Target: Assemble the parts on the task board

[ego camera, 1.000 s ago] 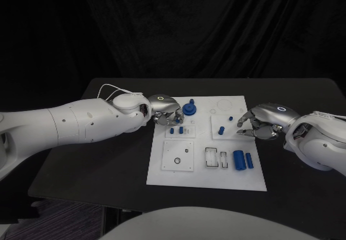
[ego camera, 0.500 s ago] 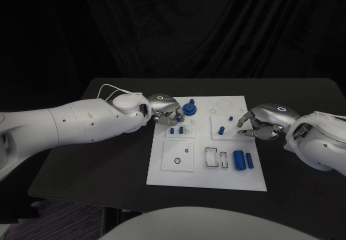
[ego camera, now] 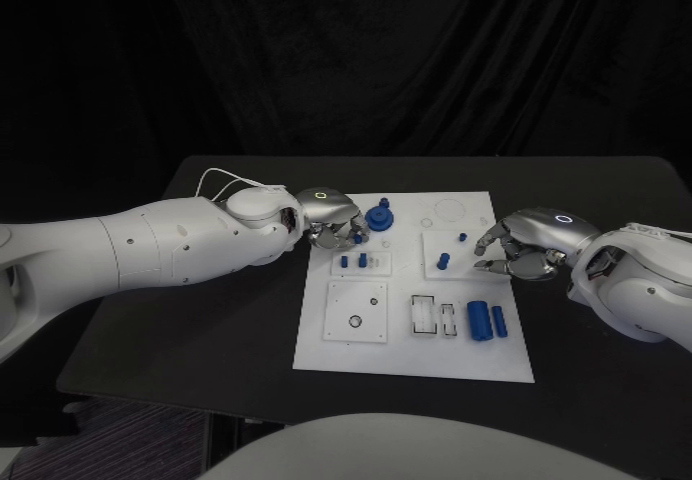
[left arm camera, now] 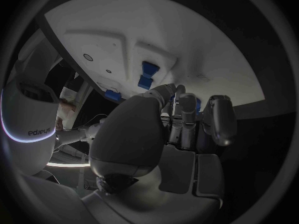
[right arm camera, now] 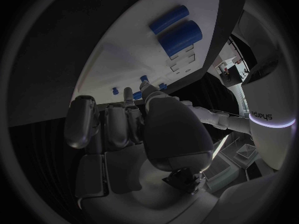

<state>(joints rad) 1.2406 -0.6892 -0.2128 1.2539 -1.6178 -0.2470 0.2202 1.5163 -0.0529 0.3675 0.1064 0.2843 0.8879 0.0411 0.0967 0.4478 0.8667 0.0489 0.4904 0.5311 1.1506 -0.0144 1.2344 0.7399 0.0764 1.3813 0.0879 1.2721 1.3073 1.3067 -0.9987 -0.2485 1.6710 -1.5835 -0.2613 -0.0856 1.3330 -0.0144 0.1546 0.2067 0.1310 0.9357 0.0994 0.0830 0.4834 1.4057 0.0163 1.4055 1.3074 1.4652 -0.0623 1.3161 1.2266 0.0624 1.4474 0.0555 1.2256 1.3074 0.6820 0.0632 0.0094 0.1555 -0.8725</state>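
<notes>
Blue parts (ego camera: 477,320), white task board (ego camera: 411,355)

Both arms are chunky glossy white shells with small dark screw holes, and a thin white cable (ego camera: 216,178) loops off the left one. The left hand (ego camera: 332,212) and right hand (ego camera: 531,240) are silver metal, each with a small glowing ring on the back.

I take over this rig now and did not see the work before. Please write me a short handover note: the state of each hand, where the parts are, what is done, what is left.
Left hand: at the task board's far left corner, fingers curled over a small blue part; a firm grip cannot be told.
Right hand: at the board's right edge, fingers curled, nothing seen in it.
Parts: blue knob piece far middle; two blue pegs standing in the left block; two blue cylinders lying near right.
Left: cylinders unplaced; near slots empty.
</notes>
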